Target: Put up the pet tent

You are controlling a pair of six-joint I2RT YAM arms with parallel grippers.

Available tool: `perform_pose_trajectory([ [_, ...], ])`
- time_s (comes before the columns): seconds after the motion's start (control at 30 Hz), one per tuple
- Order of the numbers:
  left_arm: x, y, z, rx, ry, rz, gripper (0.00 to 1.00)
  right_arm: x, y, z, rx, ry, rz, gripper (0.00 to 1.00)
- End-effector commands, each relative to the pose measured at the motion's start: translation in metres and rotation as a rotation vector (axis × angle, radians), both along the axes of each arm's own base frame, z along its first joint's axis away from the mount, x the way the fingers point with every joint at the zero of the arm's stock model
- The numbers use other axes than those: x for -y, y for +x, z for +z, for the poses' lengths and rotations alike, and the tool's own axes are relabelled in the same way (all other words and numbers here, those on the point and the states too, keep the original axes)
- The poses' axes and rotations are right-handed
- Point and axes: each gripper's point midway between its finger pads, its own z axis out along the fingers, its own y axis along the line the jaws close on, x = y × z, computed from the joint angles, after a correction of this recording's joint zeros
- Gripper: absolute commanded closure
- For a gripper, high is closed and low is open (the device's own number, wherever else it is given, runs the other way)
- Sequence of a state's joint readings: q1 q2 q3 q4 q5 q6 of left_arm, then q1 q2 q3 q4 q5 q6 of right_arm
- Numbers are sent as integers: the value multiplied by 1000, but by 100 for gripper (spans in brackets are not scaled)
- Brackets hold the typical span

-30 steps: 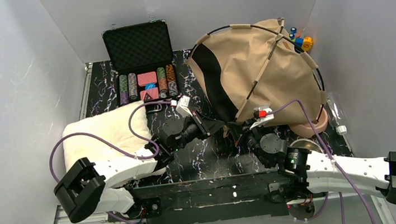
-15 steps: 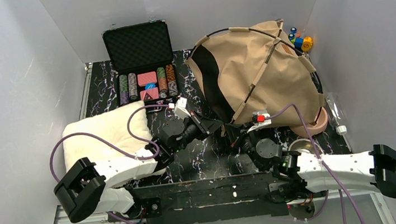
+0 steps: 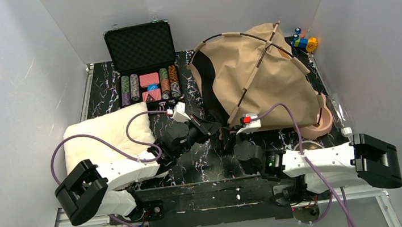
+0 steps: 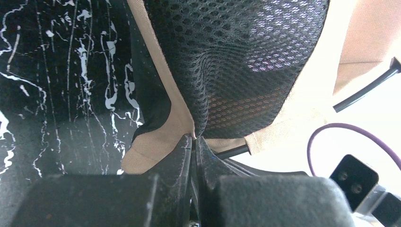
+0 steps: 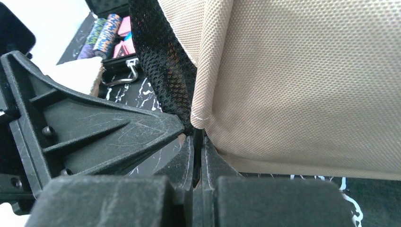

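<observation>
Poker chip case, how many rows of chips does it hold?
4. Beside the pink cards: left outer row, left inner row, right inner row, right outer row. More may be hidden.

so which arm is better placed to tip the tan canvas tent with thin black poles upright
Right, probably: right gripper and left gripper both pinch the tan canvas tent's near corner, but the tent lies on the right arm's side.
</observation>
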State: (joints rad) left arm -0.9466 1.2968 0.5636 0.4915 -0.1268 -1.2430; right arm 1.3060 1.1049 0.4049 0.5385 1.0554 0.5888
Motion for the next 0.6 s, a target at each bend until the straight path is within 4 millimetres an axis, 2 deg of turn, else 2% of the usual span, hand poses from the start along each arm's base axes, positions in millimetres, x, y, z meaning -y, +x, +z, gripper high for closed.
perform_pose_trajectory([
  [0.0, 2, -5, 101, 149, -258, -7, 100, 15, -3, -32, -80, -179, -68, 98],
  [0.13, -8, -6, 78, 130, -193, 14, 100, 3, -11, -19, -98, -152, 22, 70],
  [0.27, -22, -8, 44, 86, -124, 47, 100, -10, -29, -10, -136, -141, 185, 32],
  [0.3, -25, -9, 38, 81, -112, 51, 100, -12, -35, -9, -157, -131, 219, 27],
  [0.43, -30, -13, 24, 77, -61, 39, 100, -8, -58, -8, -240, -115, 333, 22],
  [0.57, -31, -16, 21, 83, -28, 26, 100, -3, -74, 16, -253, -61, 416, 22],
])
